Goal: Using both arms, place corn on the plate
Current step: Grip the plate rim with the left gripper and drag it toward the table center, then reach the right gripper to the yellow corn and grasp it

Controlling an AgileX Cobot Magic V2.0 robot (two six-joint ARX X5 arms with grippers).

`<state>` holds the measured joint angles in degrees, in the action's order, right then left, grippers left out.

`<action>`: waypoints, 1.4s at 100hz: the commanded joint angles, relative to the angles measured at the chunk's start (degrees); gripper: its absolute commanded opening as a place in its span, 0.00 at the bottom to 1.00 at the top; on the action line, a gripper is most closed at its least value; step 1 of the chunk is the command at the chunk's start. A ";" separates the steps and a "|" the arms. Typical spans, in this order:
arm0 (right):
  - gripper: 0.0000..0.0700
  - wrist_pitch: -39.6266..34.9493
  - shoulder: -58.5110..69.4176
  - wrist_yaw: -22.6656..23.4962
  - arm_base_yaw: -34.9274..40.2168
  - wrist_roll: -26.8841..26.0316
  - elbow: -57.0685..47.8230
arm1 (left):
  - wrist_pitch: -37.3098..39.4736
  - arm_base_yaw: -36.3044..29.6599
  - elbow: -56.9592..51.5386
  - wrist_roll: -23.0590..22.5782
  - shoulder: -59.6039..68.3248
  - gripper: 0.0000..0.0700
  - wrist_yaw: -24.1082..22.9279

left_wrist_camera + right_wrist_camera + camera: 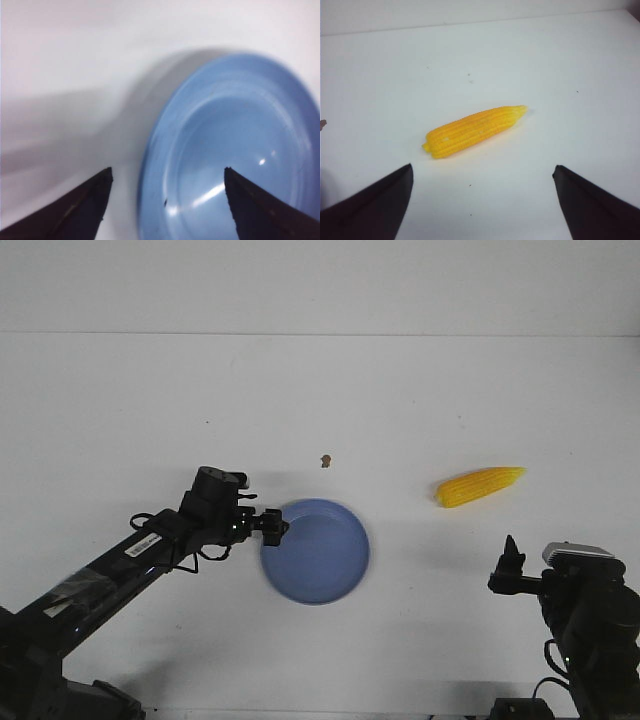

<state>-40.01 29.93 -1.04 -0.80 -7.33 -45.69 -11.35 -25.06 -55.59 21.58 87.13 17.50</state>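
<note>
- The plate [316, 552] lies flat on the white tabletop [420, 390], near the middle of the front view and toward the robot's side; nothing lies in it, and its blue inner face shows only small glints of light.
- The corn [479, 485] lies on the tabletop to the right of the plate and a little farther from the robot, well apart from its rim.
- In the front view the corn's long axis runs almost left to right, tilted slightly: the pointed tip faces right and a little away from the robot, the thick end faces left toward the plate.
- The left gripper [275, 526] sits at the plate's left rim. In the left wrist view its two dark fingers [75, 210] stand wide apart, one over the tabletop outside the rim and the other over the plate's inner face; whether they touch the plate I cannot tell.
- The right gripper [512, 562] hangs near the right front of the tabletop, on the robot's side of the corn and apart from it. In the right wrist view its fingers [375, 207] are spread wide and hold nothing.
- A small brown speck [325, 460] lies on the tabletop beyond the plate.
</note>
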 commanded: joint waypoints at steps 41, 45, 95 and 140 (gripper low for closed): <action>0.85 5.11 2.19 0.24 -0.02 -5.14 -0.90 | 2.54 7.91 -0.63 -17.49 -16.39 0.69 -16.13; 0.85 6.43 3.28 0.24 -0.02 -5.95 -0.90 | 2.45 8.76 -0.63 -17.46 -16.96 0.69 -16.13; 0.85 24.46 41.20 -0.37 -0.79 -19.85 -4.96 | 2.29 10.08 -0.63 -17.46 -17.18 0.68 -16.13; 0.85 24.35 60.65 1.20 -0.79 -24.24 -14.75 | 2.05 10.08 -0.63 -17.27 -17.18 0.68 -16.13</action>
<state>-15.97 88.82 0.08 -1.56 -30.02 -59.16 -9.48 -14.85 -55.59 5.02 69.28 1.41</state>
